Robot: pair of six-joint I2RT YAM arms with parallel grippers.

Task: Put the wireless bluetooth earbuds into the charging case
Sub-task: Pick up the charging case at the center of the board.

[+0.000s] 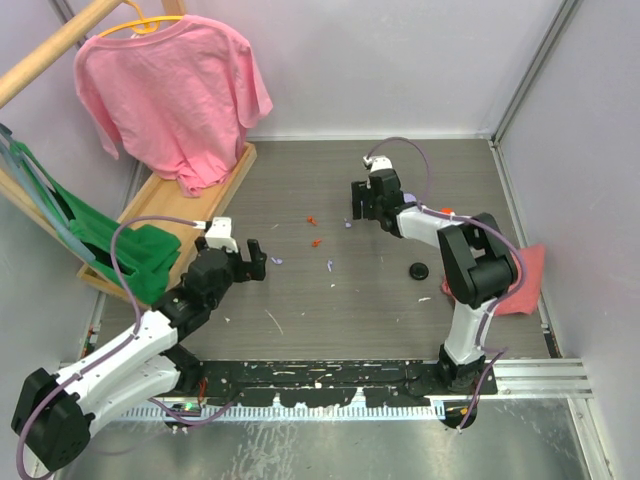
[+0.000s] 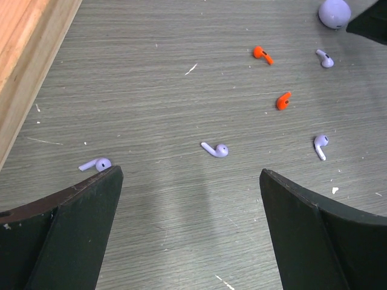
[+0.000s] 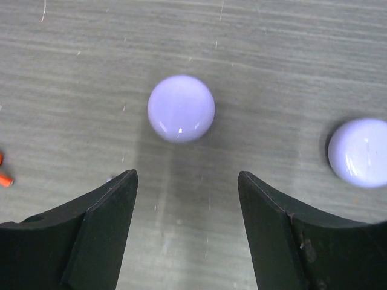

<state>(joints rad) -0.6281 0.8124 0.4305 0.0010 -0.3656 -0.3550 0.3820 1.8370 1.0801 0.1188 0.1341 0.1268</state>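
Two lilac discs (image 3: 181,109) before right jaws, lilac earbuds (image 2: 215,149) before left jaws

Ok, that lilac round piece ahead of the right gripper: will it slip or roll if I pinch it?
The lilac round piece looks glossy and domed, so the right gripper may well slide off its curved sides. It seems small, probably light: a nudge could skid it across the table.

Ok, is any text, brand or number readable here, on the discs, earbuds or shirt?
No readable text anywhere. The lilac discs are plain and glossy; the black puck is too small to tell; the lilac earbuds, orange earbuds and pink shirt show no markings.
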